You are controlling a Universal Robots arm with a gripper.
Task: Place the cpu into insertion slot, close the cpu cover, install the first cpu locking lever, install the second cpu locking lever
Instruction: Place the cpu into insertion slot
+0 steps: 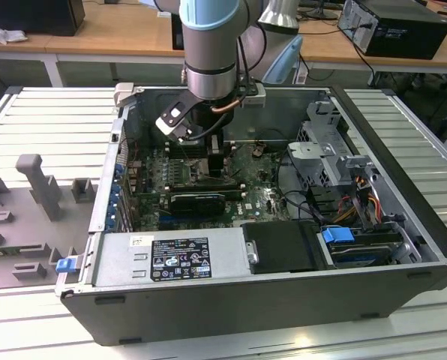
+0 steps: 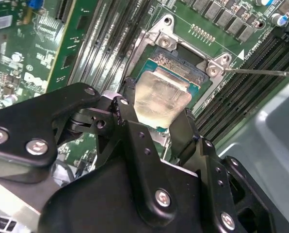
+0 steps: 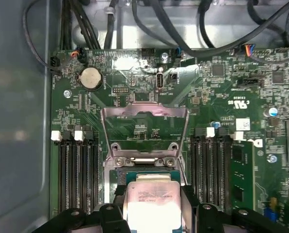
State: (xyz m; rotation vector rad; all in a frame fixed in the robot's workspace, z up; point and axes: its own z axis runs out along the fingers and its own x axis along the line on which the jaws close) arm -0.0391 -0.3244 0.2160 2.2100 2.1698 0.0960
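The gripper [image 2: 156,116] is gripping the chip [image 2: 161,99] by two opposite edges. The jaws are standing only as wide as the chip, with one black finger [image 2: 127,104] pressing on each side. In both wrist views the chip is hanging over the socket [image 2: 181,68] and is not yet lying flat in it. A strip of the pin field is showing beyond the chip's far edge. I cannot tell if any corner is touching.

In the first wrist view the cover [image 3: 144,111] is standing open behind the socket, so nothing is blocking the way down. A thin metal rod [image 2: 261,73], probably one locking lever, is lying off to the side.

In the exterior view the arm [image 1: 208,45] is reaching into the computer case [image 1: 268,307] at about 11 o'clock from its middle. The black graphics card [image 1: 197,201] is lying near it, at 6 o'clock from the gripper.

To do this step well, I am thinking the chip must be level and square to the metal rim. It should go straight down without any sliding, because the fine pins are bending easily. No pushing force is needed, only letting go once it is resting flat.
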